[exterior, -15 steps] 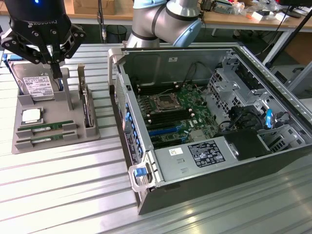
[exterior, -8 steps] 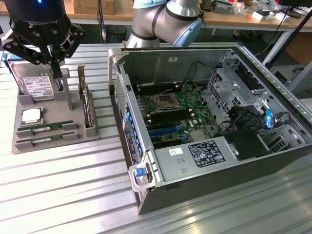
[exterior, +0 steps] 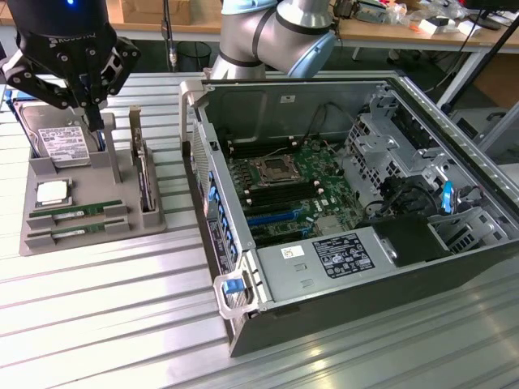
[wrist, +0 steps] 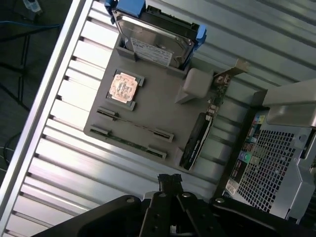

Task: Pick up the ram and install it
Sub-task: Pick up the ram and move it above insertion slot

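Two green ram sticks (exterior: pixel 77 209) lie edge-up in the slots of a grey holder (exterior: pixel 89 243) at the exterior view's left. In the wrist view the ram sticks (wrist: pixel 132 127) appear as thin lines on that holder (wrist: pixel 158 106). My black gripper (exterior: pixel 97 123) hangs above the holder's back part, near the hard drive, well clear of the ram. Its fingers (wrist: pixel 169 181) are pressed together with nothing between them. The open computer case (exterior: pixel 243 279) stands to the holder's right, with the motherboard (exterior: pixel 288 186) and its long memory slots (exterior: pixel 276 194) exposed.
The holder also carries a silver hard drive (exterior: pixel 57 139) standing at its back, a processor chip (exterior: pixel 52 193), and an expansion card (exterior: pixel 144 174) standing on edge. All of it rests on a ribbed aluminium table (exterior: pixel 105 324). The arm's grey joint (exterior: pixel 276 36) hangs over the case's back.
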{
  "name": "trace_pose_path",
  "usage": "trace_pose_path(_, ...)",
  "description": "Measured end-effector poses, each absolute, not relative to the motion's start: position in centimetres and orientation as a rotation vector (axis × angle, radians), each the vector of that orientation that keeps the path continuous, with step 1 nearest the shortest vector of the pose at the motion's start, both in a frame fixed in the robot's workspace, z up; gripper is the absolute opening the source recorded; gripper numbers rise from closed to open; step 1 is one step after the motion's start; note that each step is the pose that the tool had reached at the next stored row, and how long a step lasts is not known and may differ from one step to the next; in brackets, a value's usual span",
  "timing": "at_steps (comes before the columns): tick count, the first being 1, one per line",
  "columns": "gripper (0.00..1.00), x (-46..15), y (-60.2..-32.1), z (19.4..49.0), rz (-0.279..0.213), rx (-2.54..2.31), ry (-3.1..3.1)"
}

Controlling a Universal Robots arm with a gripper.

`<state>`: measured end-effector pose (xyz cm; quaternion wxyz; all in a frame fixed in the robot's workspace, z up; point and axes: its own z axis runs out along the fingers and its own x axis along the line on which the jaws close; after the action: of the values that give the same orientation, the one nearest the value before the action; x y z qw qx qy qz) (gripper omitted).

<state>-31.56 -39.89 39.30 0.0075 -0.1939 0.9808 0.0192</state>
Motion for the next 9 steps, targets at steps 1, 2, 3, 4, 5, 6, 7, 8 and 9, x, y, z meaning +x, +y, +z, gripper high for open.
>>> trace_pose_path(1,0.1,-31.56,-39.9,39.3,0.06,-0.618,3.065)
trace_pose_path(2,0.1,-31.56,-39.9,39.3,0.059,-0.633,3.062)
trace_pose_path(3,0.1,-31.56,-39.9,39.3,0.059,-0.646,3.059)
trace_pose_path(4,0.1,-31.56,-39.9,39.3,0.058,-0.661,3.057)
trace_pose_path(5,0.1,-31.56,-39.89,39.3,0.058,-0.673,3.054)
trace_pose_path(6,0.1,-31.56,-39.9,39.3,0.057,-0.682,3.052)
trace_pose_path(7,0.1,-31.56,-39.89,39.3,0.057,-0.689,3.051)
trace_pose_path(8,0.1,-31.56,-39.9,39.3,0.057,-0.697,3.049)
trace_pose_path(9,0.1,-31.56,-39.9,39.3,0.057,-0.704,3.048)
